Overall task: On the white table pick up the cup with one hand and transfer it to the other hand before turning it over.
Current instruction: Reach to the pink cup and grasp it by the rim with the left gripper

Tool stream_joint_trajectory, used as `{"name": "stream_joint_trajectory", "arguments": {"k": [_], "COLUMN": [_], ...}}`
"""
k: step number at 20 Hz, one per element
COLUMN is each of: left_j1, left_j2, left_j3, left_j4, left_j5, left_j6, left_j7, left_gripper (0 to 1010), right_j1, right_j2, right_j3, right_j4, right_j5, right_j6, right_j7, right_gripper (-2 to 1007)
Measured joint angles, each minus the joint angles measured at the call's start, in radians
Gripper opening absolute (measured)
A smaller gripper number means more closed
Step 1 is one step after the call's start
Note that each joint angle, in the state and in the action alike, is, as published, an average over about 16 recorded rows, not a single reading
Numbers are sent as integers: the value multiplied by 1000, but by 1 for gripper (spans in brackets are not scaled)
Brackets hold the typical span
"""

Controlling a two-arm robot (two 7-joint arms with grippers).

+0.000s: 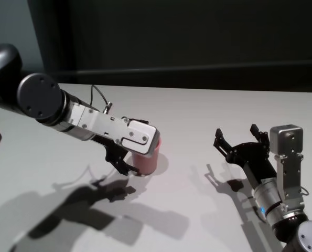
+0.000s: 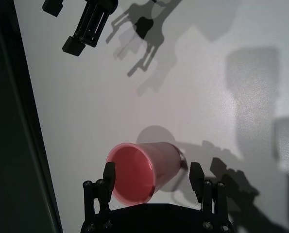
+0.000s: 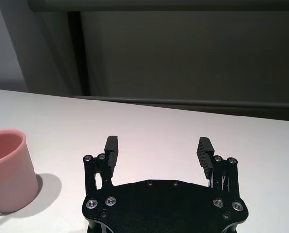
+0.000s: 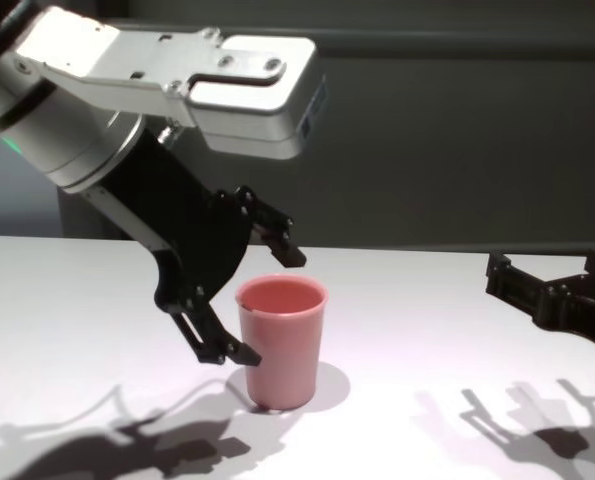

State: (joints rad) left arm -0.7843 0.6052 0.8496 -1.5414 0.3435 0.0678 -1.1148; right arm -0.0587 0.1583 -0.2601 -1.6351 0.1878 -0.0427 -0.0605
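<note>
Cup (image 4: 281, 340) stands upright, mouth up, on the white table (image 1: 208, 110), near the middle of the head view. Left gripper (image 4: 252, 300) reaches in from ten o'clock, jaws spread wide, at the cup, not yet closed on it. Right gripper (image 1: 238, 137) hovers well apart at three o'clock, jaws apart and holding nothing

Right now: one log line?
cup: upright on white table | left gripper: open, at cup | right gripper: open, apart
</note>
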Motion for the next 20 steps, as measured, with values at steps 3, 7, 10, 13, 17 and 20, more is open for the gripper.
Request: {"name": "stream_joint_trajectory", "arguments": {"k": [3, 7, 10, 13, 17, 20], "left_j1": [-21, -46, -62, -76, -91, -101], "left_j2": [-14, -31, -41, -50, -62, -69], "left_j3": [22, 48, 65, 80, 100, 113], "left_j4": [22, 55, 80, 106, 141, 166], "left_j5": [8, 17, 22, 26, 30, 32], "left_j6": [-9, -21, -30, -38, -51, -60], "left_j7": [-12, -24, -30, -36, -40, -41], "left_gripper": [1001, 1001, 1001, 1001, 1001, 1001], "right_j1": [0, 0, 0, 0, 0, 0], "right_j2": [0, 0, 0, 0, 0, 0], "right_j3": [0, 0, 0, 0, 0, 0], "right_j4": [0, 0, 0, 0, 0, 0], "right_j5": [0, 0, 0, 0, 0, 0], "right_j6": [0, 0, 0, 0, 0, 0], "right_j7": [0, 0, 0, 0, 0, 0], "right_gripper": [1000, 1000, 1000, 1000, 1001, 1001]}}
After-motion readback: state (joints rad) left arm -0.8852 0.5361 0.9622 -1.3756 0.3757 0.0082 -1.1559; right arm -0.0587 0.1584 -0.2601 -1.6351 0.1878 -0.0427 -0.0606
